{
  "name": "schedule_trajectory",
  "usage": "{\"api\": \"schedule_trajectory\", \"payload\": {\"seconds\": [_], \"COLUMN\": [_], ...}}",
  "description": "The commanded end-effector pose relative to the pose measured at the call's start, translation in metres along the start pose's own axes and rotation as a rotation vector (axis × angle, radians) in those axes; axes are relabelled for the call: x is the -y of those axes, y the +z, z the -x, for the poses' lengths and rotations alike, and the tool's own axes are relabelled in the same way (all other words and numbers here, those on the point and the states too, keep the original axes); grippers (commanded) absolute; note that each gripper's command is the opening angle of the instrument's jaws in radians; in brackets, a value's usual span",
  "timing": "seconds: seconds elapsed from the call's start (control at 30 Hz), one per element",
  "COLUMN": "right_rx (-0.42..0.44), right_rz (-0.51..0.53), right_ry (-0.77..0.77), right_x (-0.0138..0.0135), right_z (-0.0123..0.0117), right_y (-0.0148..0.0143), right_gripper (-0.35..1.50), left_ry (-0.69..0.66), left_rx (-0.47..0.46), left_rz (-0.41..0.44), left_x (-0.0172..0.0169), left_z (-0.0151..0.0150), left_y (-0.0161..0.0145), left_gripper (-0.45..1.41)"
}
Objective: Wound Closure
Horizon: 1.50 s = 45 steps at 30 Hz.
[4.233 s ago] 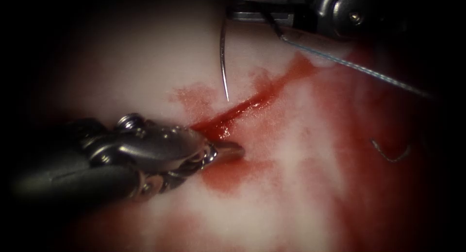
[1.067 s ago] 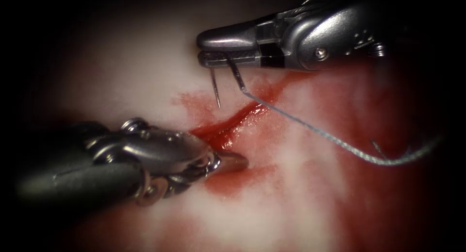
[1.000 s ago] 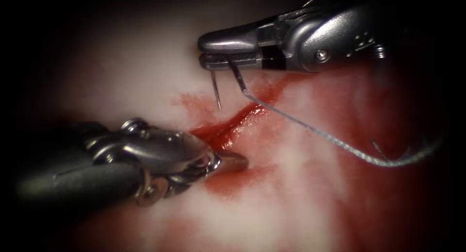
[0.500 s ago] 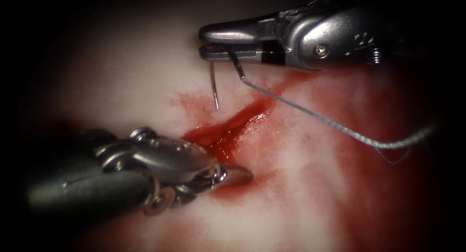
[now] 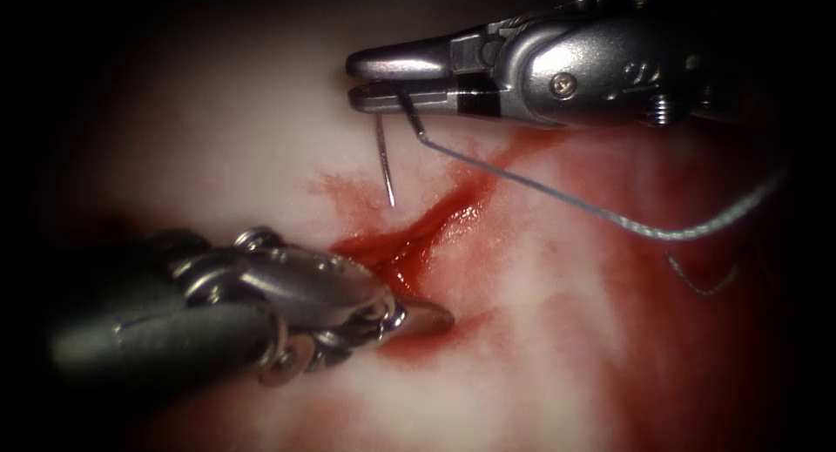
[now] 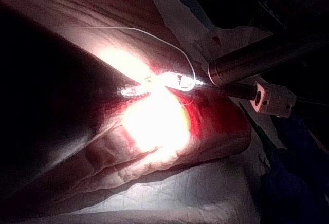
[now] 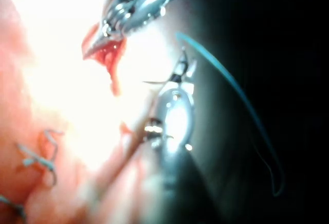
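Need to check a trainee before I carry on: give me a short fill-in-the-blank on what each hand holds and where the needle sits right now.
1. The right hand holds the ____ near its thread end.
2. The needle's tip hangs to the ____ of the cut, outside the tissue.
3. The left hand grips the ____ at the cut's lower end.
4. The thread trails across to the cut's ____ side.

Missing words: needle; left; tissue; right

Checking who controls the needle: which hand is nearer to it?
Right. The right hand grips the needle near its thread end; the left hand sits below, at the cut.
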Motion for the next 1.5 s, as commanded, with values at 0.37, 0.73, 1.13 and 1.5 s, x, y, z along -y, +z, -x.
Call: {"api": "schedule_trajectory", "payload": {"seconds": [0.37, 0.73, 1.13, 1.5], "right_rx": [0.002, 0.043, 0.039, 0.040], "right_rz": [-0.002, -0.023, -0.073, -0.073], "right_ry": [0.093, 0.248, 0.294, 0.335], "right_x": [-0.0019, -0.0022, -0.0018, -0.0018], "right_z": [0.0003, 0.0008, 0.0007, 0.0007], "right_y": [0.0008, 0.0013, 0.0017, 0.0017], "right_gripper": [-0.35, -0.35, -0.35, -0.35], "left_ry": [-0.003, -0.003, 0.001, -0.001], "left_rx": [0.005, 0.002, -0.002, -0.005], "left_rz": [0.000, -0.001, -0.004, -0.006], "left_x": [0.0002, 0.0003, 0.0003, 0.0004], "left_z": [0.0009, 0.0007, 0.0007, 0.0007], "left_y": [0.0003, 0.0005, 0.0005, 0.0005], "left_gripper": [-0.45, -0.45, -0.45, -0.45]}}
